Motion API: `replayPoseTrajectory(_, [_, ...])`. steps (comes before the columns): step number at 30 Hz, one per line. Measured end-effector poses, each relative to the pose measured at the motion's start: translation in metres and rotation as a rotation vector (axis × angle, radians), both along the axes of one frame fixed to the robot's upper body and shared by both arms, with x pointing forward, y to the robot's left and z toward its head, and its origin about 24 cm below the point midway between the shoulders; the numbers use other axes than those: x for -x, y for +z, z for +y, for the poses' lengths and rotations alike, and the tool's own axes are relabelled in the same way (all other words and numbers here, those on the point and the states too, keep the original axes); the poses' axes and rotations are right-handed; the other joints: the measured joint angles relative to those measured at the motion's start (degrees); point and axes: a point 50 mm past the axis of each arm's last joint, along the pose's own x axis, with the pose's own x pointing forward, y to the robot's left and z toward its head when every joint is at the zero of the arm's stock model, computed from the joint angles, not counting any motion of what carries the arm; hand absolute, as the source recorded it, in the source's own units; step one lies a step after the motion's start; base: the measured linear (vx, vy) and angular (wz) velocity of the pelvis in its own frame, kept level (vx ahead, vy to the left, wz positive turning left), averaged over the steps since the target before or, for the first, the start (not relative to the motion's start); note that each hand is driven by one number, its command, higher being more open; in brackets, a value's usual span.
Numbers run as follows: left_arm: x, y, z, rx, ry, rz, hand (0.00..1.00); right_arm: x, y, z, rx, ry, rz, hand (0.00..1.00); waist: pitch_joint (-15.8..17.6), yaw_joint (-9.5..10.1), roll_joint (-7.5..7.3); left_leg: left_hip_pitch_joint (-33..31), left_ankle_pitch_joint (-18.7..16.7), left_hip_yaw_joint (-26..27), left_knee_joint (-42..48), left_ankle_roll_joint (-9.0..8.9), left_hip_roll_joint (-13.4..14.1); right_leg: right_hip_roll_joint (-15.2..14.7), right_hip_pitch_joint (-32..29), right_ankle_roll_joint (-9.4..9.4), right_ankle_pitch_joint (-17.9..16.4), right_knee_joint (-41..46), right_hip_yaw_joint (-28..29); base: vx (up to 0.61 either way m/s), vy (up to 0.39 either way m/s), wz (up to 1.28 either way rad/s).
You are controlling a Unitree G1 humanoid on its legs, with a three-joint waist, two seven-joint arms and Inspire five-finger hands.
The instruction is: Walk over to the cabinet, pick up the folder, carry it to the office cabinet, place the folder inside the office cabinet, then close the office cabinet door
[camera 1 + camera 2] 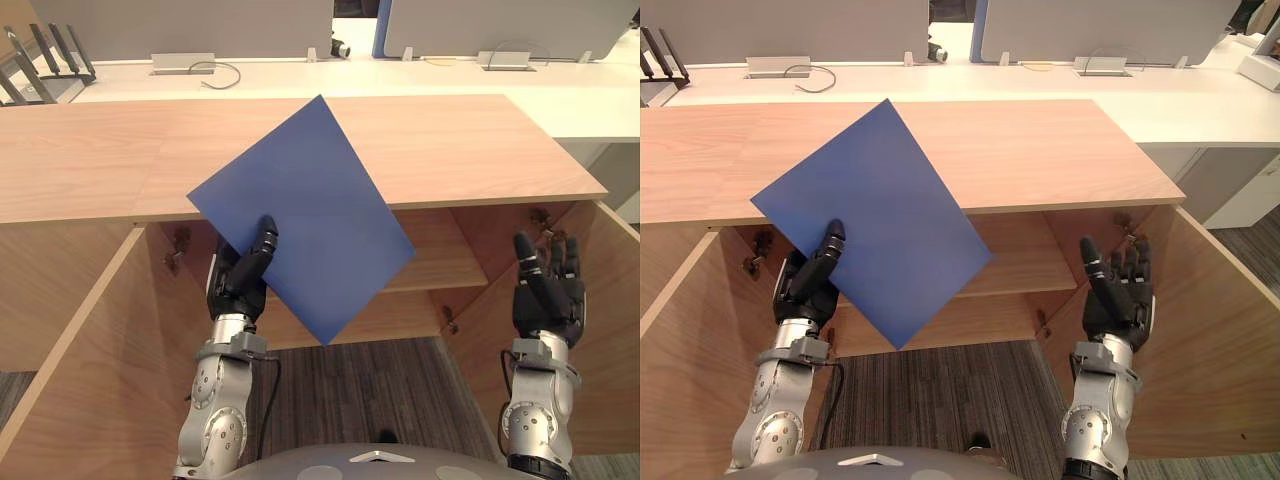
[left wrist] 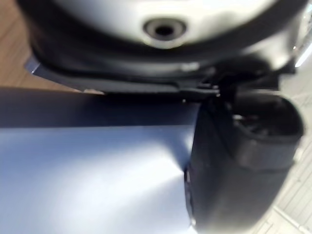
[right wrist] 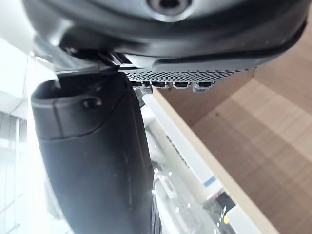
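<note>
The office cabinet (image 1: pixel 450 140) stands with both doors swung out: the left door (image 1: pixel 90 350) and the right door (image 1: pixel 610 300) make the two sides of the opening. Inside, under the top board, a wooden shelf (image 1: pixel 440 262) shows in the right half of the opening.

The blue folder (image 1: pixel 310 220) is not inside the cabinet. It is in the air before the front edge of the top board, turned like a diamond. Its upper corner is over the top board and its lower corner points down before the opening.

The left hand (image 1: pixel 240 285) holds the folder near its lower left edge. The thumb lies on the blue face and the fingers are under the folder, so the folder is pinched between them.

The right hand (image 1: pixel 1118 295) is raised near the right door. Its fingers are straight and a little apart, and they touch nothing.

Behind the far edge of the cabinet there is a white desk (image 1: pixel 400 78).
</note>
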Motion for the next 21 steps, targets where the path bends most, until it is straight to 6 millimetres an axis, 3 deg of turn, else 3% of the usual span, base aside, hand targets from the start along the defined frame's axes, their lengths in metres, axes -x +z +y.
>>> replayPoseTrajectory(5, [0.000, 0.001, 0.001, -0.004, -0.011, -0.016, 0.00, -0.007, 0.026, 0.015, 0.076, 0.126, -0.130, 1.00, 0.13, 0.08, 0.15, 0.07, -0.05, 0.03, 0.00, 0.03, -0.01, 0.00, 0.05, 0.00, 0.00, 0.00, 0.00, -0.03, -0.022, 0.00])
replayPoseTrajectory(12, [-0.001, 0.005, -0.004, -0.025, -0.061, -0.054, 0.00, -0.013, 0.070, 0.039, 0.360, 0.382, -0.268, 1.00, 0.14, 0.25, 0.16, 0.49, -0.18, 0.14, 0.00, 0.02, -0.01, 0.00, 0.41, 0.00, 0.00, 0.00, 0.04, -0.04, -0.028, -0.01])
replayPoseTrajectory(15, [-0.001, 0.009, -0.009, -0.047, -0.099, -0.079, 0.00, -0.017, 0.077, 0.046, 0.447, 0.469, -0.279, 1.00, 0.13, 0.50, 0.17, 0.57, -0.18, 0.14, 0.02, 0.01, -0.03, 0.00, 0.49, 0.00, 0.00, 0.00, 0.04, -0.04, -0.030, 0.00])
replayPoseTrajectory(21, [-0.001, 0.017, -0.019, -0.045, -0.165, -0.129, 0.00, -0.026, 0.088, 0.047, 0.638, 0.447, -0.238, 1.00, 0.08, 0.98, 0.25, 0.79, -0.18, 0.13, 0.04, 0.01, -0.03, -0.01, 0.74, 0.01, 0.01, 0.00, 0.03, -0.02, -0.016, 0.00])
